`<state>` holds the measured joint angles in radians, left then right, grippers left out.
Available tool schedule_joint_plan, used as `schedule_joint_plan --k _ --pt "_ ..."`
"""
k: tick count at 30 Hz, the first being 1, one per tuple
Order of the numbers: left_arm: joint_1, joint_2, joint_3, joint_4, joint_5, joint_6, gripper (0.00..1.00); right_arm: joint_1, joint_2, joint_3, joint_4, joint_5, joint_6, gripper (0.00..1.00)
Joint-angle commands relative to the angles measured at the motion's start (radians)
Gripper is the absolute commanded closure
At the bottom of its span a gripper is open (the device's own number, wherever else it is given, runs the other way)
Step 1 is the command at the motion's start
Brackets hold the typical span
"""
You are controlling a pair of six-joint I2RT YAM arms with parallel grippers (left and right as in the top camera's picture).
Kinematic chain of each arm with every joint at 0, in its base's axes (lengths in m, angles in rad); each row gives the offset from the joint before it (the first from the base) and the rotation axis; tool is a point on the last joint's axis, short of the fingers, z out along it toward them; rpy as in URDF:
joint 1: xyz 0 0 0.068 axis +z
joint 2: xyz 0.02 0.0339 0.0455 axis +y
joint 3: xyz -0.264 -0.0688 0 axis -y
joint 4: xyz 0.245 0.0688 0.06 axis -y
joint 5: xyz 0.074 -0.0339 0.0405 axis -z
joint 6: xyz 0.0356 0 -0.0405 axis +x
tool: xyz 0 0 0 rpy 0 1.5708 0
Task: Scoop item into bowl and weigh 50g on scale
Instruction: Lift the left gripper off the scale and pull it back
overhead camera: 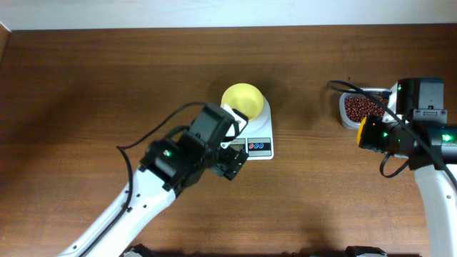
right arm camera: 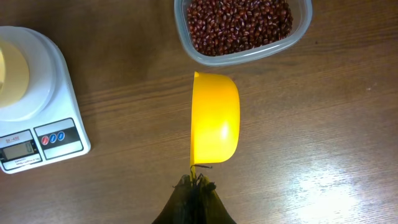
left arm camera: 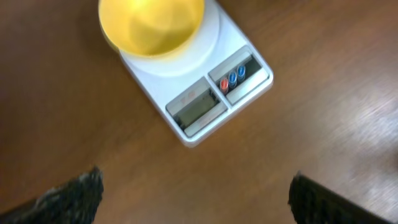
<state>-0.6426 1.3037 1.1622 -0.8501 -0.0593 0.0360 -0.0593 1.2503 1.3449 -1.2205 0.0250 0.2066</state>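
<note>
The pale-yellow bowl (overhead camera: 241,98) stands empty on the round platform of the white scale (overhead camera: 265,118); both also show in the left wrist view, bowl (left arm camera: 151,26) and scale (left arm camera: 199,109). My left gripper (overhead camera: 232,160) is open and empty, hovering just in front of the scale's display, fingers wide apart (left arm camera: 194,199). My right gripper (right arm camera: 194,183) is shut on the thin handle of a darker yellow scoop (right arm camera: 214,118), held on its side just short of the tub. The red-brown beans (right arm camera: 239,22) fill a clear tub (right arm camera: 298,37). The scoop (overhead camera: 369,133) sits just below the tub (overhead camera: 345,114) in the overhead view.
The scale (right arm camera: 37,93) with the bowl (right arm camera: 12,71) lies left of the scoop in the right wrist view. A black cable (overhead camera: 343,84) runs by the tub. The brown wooden table ends at a pale wall at the back.
</note>
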Motion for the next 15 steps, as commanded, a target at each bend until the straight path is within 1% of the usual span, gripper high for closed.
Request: schedule_joint_plan --k 1,4,10,14,15 --pt "0.004 -0.077 -0.164 0.118 0.029 0.042 0.01 -0.007 0.009 0.017 0.004 0.013 -0.001 0.96" --pt "0.005 -0.152 -0.256 0.208 0.041 0.048 0.01 -0.006 0.025 0.017 0.001 0.013 -0.001 0.96" --pt "0.004 -0.155 -0.259 0.235 0.042 0.048 0.01 -0.006 0.035 0.017 -0.003 0.013 -0.001 0.96" --pt "0.004 -0.159 -0.261 0.324 0.045 0.049 0.01 -0.007 0.035 0.017 -0.003 0.013 -0.001 0.96" --pt "0.004 -0.161 -0.261 0.327 0.044 0.048 0.01 -0.007 0.035 0.017 -0.003 0.013 -0.001 0.96"
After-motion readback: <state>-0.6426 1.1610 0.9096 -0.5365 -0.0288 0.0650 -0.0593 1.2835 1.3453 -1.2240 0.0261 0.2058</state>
